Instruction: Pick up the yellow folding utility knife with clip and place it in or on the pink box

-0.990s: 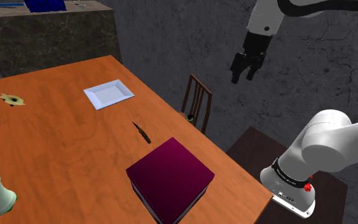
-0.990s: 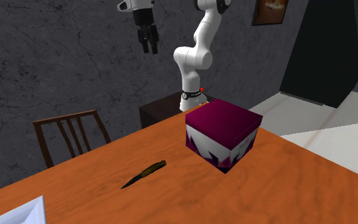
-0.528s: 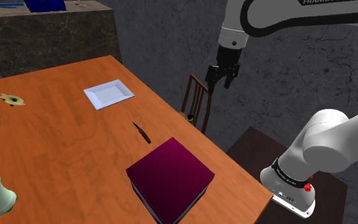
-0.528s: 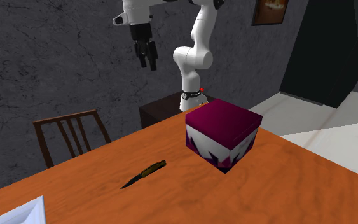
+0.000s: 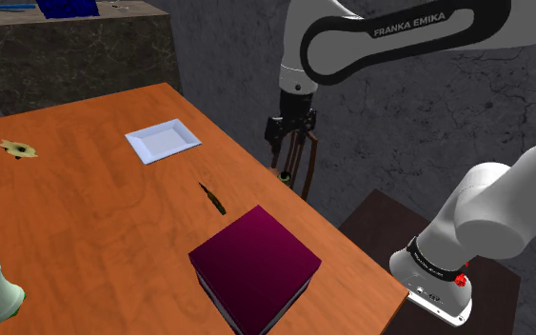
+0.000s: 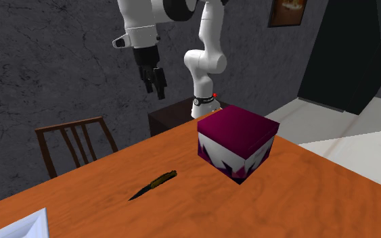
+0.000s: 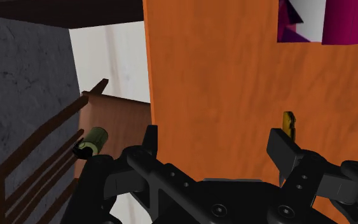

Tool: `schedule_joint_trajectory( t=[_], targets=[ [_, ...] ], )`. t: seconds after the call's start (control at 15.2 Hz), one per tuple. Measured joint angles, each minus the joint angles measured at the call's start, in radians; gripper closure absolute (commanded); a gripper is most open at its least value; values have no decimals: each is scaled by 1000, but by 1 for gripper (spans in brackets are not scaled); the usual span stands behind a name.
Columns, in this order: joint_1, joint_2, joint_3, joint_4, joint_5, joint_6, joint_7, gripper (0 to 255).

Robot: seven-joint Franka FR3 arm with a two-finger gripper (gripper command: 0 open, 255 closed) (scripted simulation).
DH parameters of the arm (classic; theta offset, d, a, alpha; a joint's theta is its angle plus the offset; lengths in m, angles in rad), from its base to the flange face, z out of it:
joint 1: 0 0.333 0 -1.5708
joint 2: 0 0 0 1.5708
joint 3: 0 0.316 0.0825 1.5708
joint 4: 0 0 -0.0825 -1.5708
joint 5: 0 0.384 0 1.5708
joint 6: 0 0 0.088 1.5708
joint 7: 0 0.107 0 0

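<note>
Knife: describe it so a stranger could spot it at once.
Look at the orange table. Between the white tray and the dark pink box lies the knife, alone on the tabletop. It is the only thin, dark sliver there, with a brownish-yellow handle.

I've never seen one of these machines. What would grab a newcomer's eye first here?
Probably the big white arm arching in from the shoulder view's right, its black gripper hanging open near the edge of the orange table, by a chair. Next, the deep pink box on that table, with a small knife lying close by.
</note>
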Motion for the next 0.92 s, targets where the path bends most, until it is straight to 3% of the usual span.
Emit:
schedule_joint_trajectory(
  t=[0.59,0.92],
  targets=[
    [43,342,72,217,-85,110,123,0],
    [85,530,86,373,-151,128,190,0]
  ],
)
